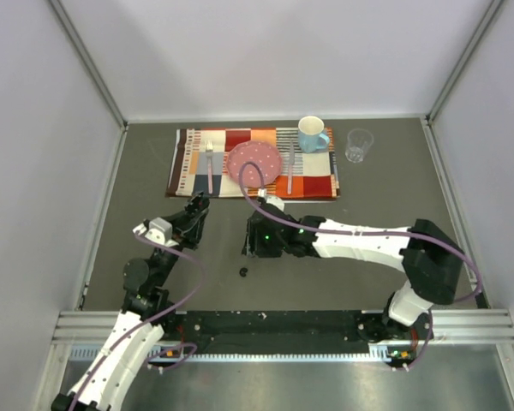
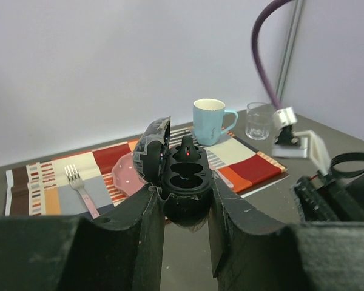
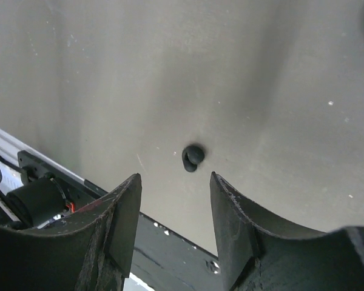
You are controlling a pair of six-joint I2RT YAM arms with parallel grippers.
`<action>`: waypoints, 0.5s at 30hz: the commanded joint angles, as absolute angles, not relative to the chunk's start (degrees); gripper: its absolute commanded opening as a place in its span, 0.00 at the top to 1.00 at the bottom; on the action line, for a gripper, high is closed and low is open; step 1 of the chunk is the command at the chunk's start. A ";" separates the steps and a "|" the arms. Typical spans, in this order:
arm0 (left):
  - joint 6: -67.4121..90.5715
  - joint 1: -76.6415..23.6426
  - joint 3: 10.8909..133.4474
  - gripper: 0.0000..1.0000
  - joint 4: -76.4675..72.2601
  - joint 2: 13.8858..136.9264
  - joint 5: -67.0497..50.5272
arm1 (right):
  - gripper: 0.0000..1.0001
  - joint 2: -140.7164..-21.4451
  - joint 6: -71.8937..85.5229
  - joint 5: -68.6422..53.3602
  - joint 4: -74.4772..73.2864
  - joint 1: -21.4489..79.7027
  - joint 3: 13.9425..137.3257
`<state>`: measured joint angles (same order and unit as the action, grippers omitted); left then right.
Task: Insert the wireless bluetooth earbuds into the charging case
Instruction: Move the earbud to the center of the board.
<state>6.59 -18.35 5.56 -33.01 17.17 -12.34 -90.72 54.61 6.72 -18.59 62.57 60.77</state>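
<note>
My left gripper (image 2: pixel 183 189) is shut on the black charging case (image 2: pixel 183 203), holding it by its lower body above the table. The case's lid (image 2: pixel 151 148) stands open to the left. One earbud (image 2: pixel 187 151) sits in the far slot with a red light showing, and the near slot is empty. Another tiny black earbud (image 3: pixel 193 157) lies loose on the grey table (image 3: pixel 279 91), just beyond my right gripper (image 3: pixel 175 182), which is open with nothing between its fingers. In the top view this earbud (image 1: pixel 242 272) lies just below the right gripper (image 1: pixel 252 245).
At the back lies a patchwork placemat (image 1: pixel 193 167) with a pink dotted plate (image 1: pixel 255 160), a fork (image 1: pixel 210 163) and a blue mug (image 1: pixel 312 134). A clear glass (image 1: pixel 358 145) stands to its right. The black mounting rail (image 1: pixel 274 325) runs close in front of the loose earbud.
</note>
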 commanded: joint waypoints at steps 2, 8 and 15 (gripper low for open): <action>8.08 -17.93 6.15 1.00 -30.33 12.93 -9.84 | 0.51 -97.02 54.49 1.76 -16.61 63.11 66.44; 8.17 -17.93 6.59 1.00 -28.39 10.99 -9.85 | 0.44 -102.38 55.63 -2.46 -16.79 63.19 66.80; 8.09 -17.93 6.68 1.00 -27.51 10.81 -9.41 | 0.48 -105.64 55.90 -5.54 -16.79 63.19 66.97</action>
